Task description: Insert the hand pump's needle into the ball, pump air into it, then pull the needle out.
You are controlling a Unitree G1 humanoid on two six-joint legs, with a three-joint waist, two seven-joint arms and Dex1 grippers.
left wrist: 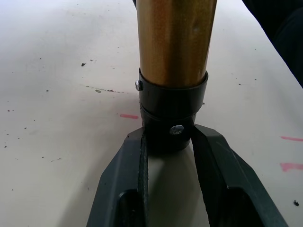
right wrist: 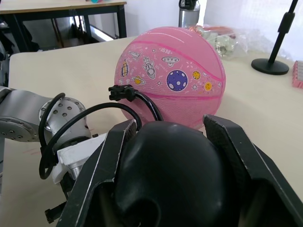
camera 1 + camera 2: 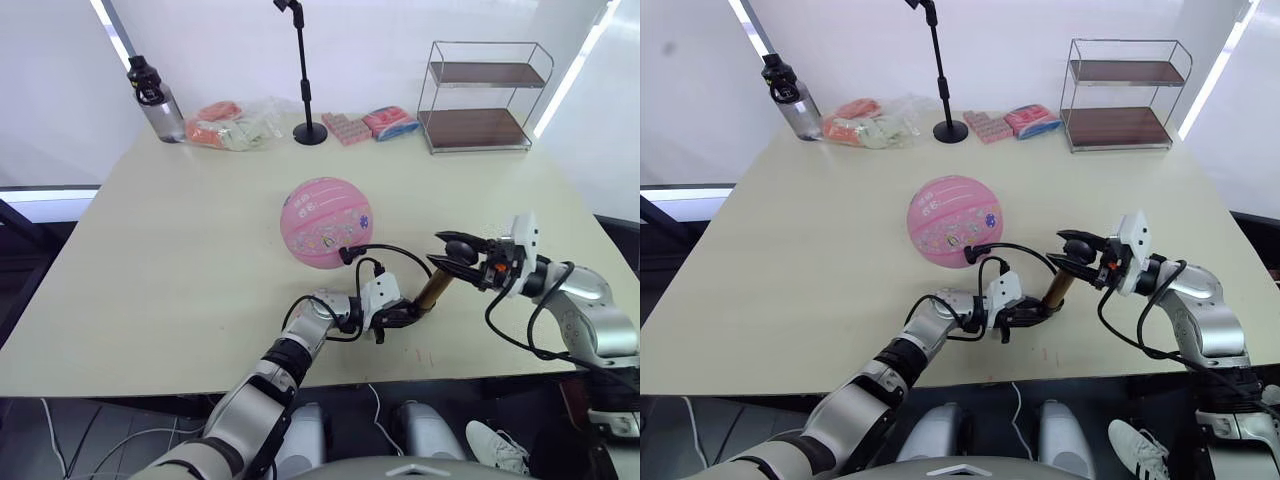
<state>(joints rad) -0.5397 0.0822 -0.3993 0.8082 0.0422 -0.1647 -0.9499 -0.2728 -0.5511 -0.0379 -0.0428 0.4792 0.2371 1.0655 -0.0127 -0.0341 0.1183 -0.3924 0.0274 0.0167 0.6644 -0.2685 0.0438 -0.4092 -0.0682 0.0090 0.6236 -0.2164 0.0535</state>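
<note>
The round pink ball with small prints rests mid-table. The hand pump, a bronze cylinder, leans tilted at the near right of the ball. My left gripper is shut on its lower black end cap, close to the tabletop. My right gripper is shut on the black handle at the pump's upper end. The thin black hose arcs from the pump to a small black fitting pressed against the ball's near side. The needle's pin is hidden there.
Along the table's far edge stand a dark water bottle, bagged snacks, a black stand, pink packets and a wire shelf. The table's near edge runs just below my grippers.
</note>
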